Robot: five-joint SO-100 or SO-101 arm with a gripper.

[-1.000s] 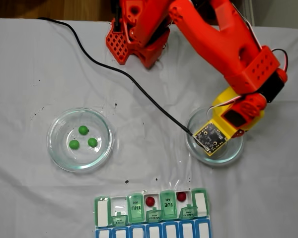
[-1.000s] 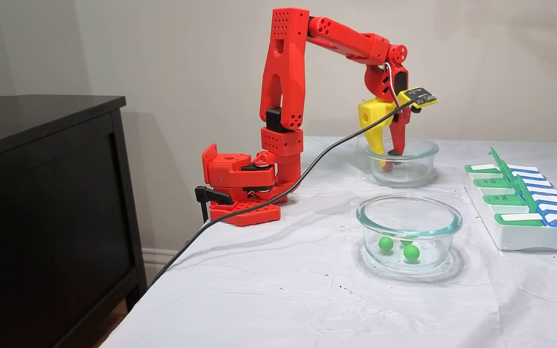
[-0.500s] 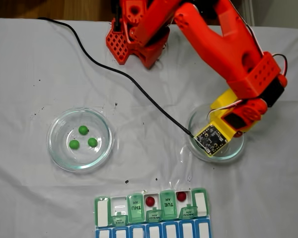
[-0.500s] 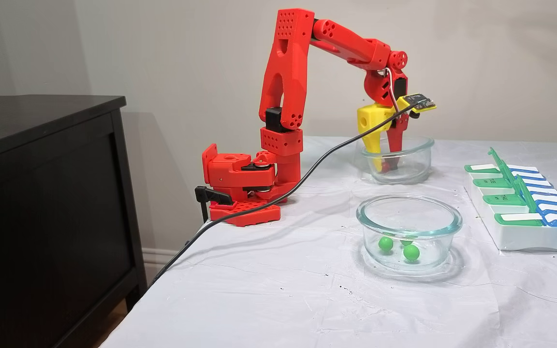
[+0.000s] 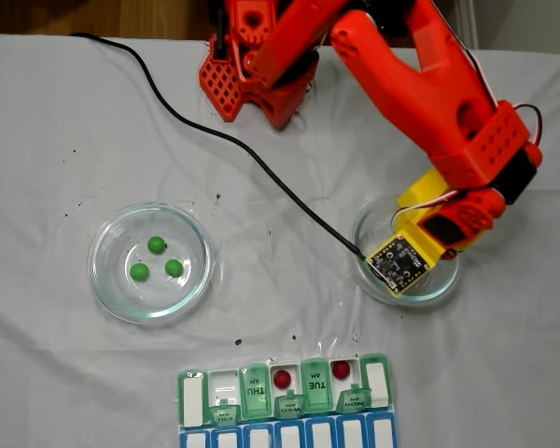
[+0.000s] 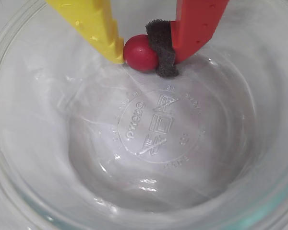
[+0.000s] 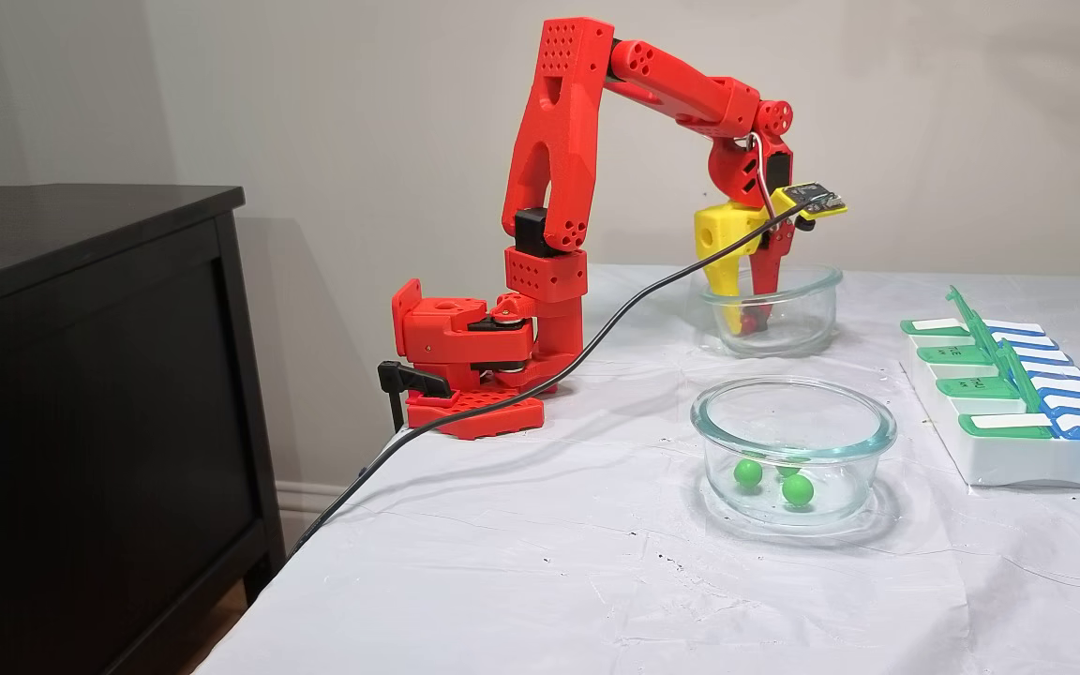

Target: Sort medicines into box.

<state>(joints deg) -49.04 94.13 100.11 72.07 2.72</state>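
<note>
A red arm's pincer [image 6: 146,55] is clamped on 1 red ball [image 6: 140,52] inside a clear glass dish [image 6: 33,182], the yellow finger [image 6: 98,28] pressing from one side and the dark foam pad [image 6: 162,48] of the red finger from the other, as the wrist view shows. Whether the ball rests on the glass or is just off it cannot be told.

In a fixed view from above, the pill organizer [image 5: 194,397] lies below and left of the pincer [image 5: 420,266], near the table's front edge, with 2 red balls [image 5: 282,378] already sitting in open green cells. Far to the pincer's left in that view, 3 green balls [image 5: 156,245] wait in a second glass dish [image 5: 107,280], well apart from the arm.

By these pictures the job looks about 1 third done: 2 of 6 balls are boxed, 1 is in the grip and still to be carried across, and the 3 green ones appear untouched.
</note>
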